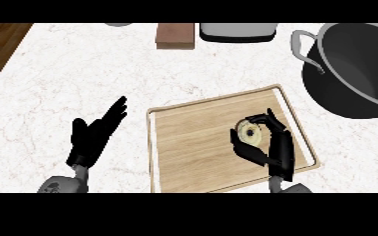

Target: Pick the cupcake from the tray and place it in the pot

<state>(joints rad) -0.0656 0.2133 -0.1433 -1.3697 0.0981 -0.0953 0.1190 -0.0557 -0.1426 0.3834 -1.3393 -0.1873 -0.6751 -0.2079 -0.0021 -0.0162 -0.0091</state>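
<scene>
The cupcake sits on the tray, enclosed by the right hand, whose fingers curl round it, seemingly touching. The pot lies up and rightward, nearest this hand. The left hand rests open over the counter.

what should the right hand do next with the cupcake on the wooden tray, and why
Probably lift straight up. The black right hand curls round the pale round cupcake, which sits on the light wooden tray; the dark grey metal pot lies beyond the tray's far right corner, so its rim needs clearing.
</scene>
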